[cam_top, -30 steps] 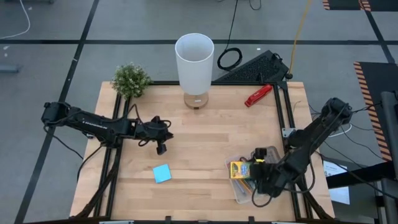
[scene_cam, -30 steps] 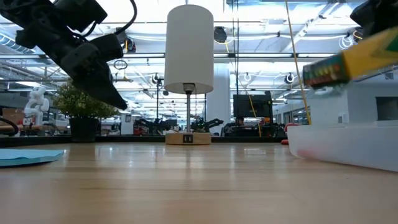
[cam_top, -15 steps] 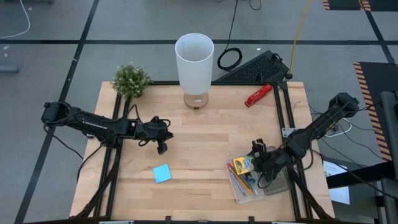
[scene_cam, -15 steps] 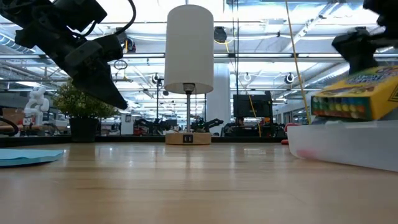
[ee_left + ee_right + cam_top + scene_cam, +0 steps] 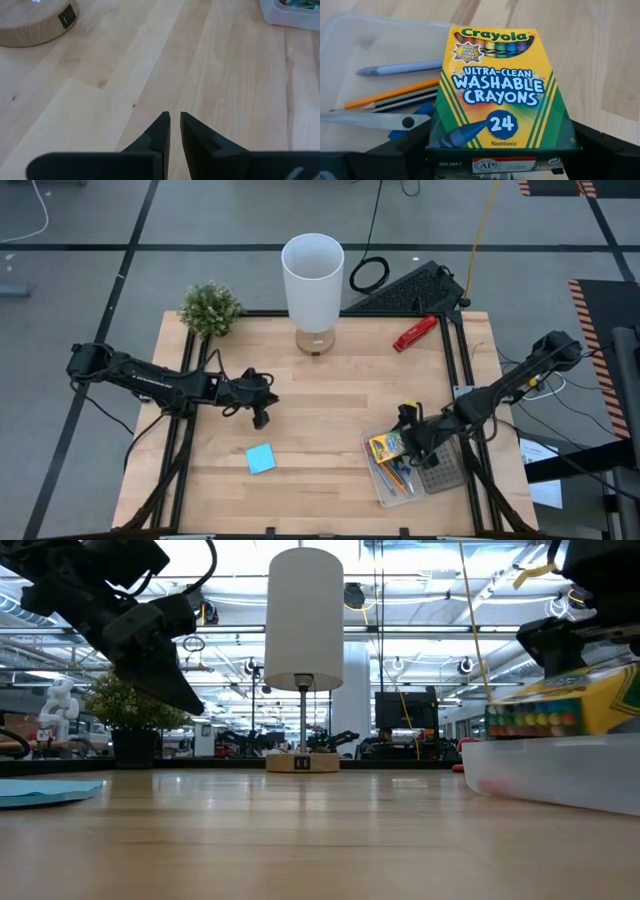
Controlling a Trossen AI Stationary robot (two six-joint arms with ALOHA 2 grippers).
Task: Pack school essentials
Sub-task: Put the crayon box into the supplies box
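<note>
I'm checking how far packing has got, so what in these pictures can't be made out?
- Right gripper: right wrist view, the crayon box covers its fingers, so the grip is unclear.
- Clear bin: the box hides whatever lies under it; the scissors run off the picture's edge.
- Sticky-note pad: low view, edge-on and cut off.
- Left gripper: nearly shut, holding nothing.

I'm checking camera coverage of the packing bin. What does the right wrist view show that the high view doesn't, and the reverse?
Only the right wrist view makes the crayon box label readable, and it separates an orange pencil and a blue pen in the clear bin. The high view shows the blue sticky-note pad lying loose, the left gripper waiting mid-table, the lamp and the plant. Both show the right gripper with the crayon box over the bin.
</note>
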